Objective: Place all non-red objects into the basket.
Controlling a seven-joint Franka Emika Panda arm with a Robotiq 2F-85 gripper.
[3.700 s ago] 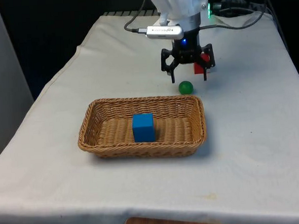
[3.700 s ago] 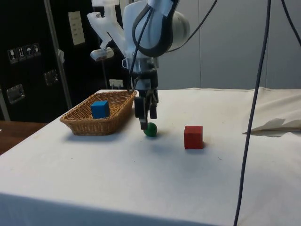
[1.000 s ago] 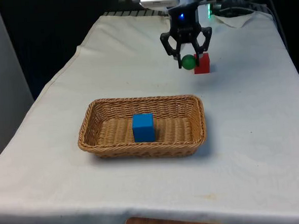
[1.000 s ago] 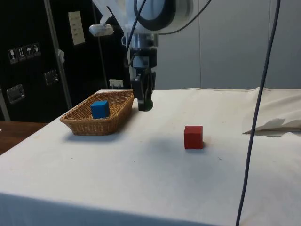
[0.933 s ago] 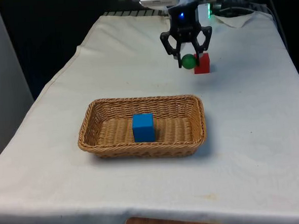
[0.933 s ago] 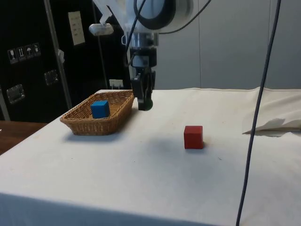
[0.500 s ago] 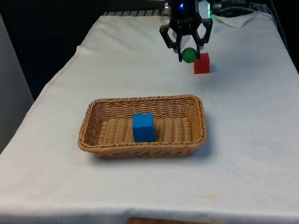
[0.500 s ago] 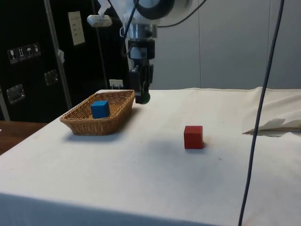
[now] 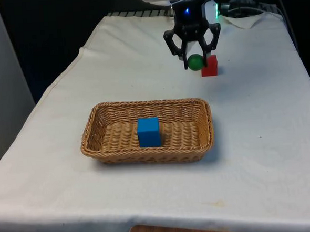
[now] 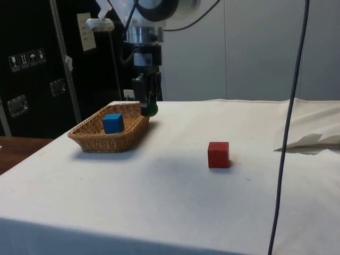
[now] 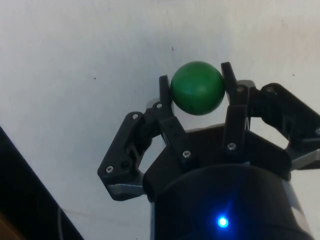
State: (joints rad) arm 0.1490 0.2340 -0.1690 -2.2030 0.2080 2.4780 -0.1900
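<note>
Hand (image 9: 194, 62) clamped on green ball (image 9: 195, 62), raised above the cloth, beyond basket (image 9: 204, 139)

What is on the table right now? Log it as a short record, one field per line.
pincer: shut on the green ball, raised above the cloth
basket: wicker, on the white cloth
in basket: blue cube
outside basket: red cube, on the cloth
left to do: green ball not yet in the basket
</note>
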